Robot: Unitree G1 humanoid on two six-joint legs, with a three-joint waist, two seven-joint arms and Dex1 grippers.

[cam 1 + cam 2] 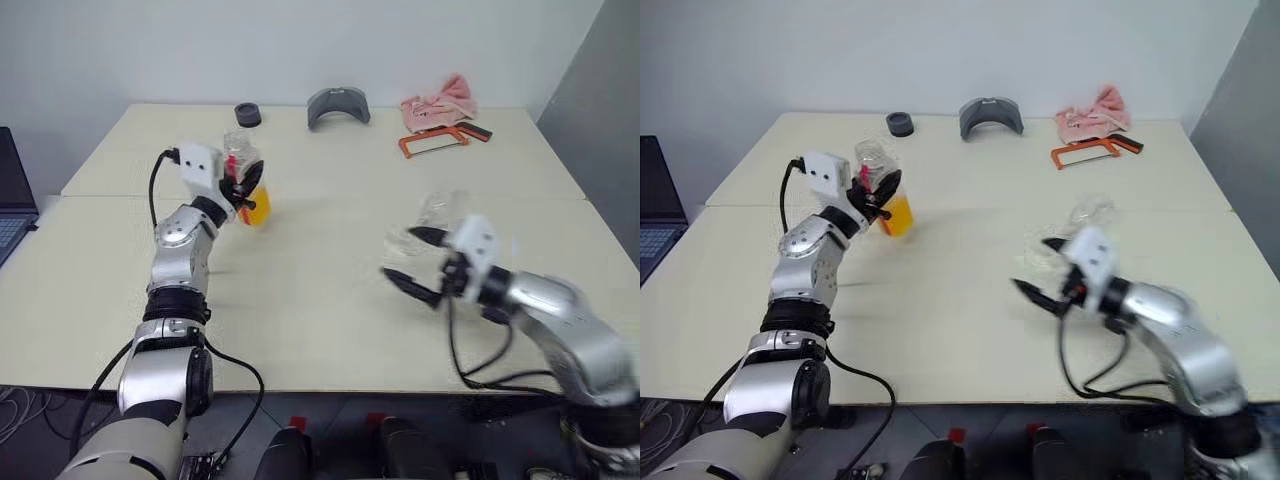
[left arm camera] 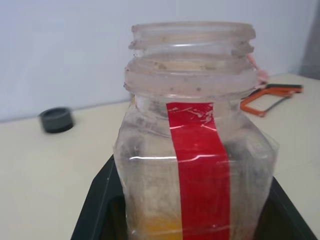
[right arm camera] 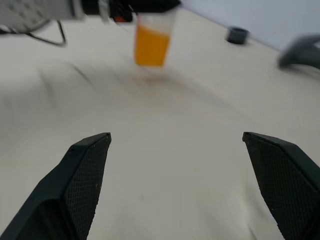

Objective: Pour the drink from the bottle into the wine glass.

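Observation:
My left gripper [image 1: 240,187] is shut on the bottle [image 1: 243,165], a clear plastic one with a red stripe [image 2: 197,165] and an uncapped wide mouth. It holds the bottle roughly upright above the table's left part. The orange drink [image 1: 257,208] fills the bottle's bottom [image 3: 151,45]. To the right, the wine glass [image 1: 443,212] shows as a blurred clear shape just beyond my right gripper [image 1: 415,264]. That gripper is open well above the table and has nothing between its fingers [image 3: 87,170]. How the glass stands is too blurred to tell.
At the table's far edge [image 1: 300,104] lie a black cap [image 1: 248,114], a grey curved object [image 1: 338,105], a pink cloth [image 1: 440,100] and an orange-framed saw [image 1: 435,140]. A laptop [image 1: 12,200] shows at the left edge.

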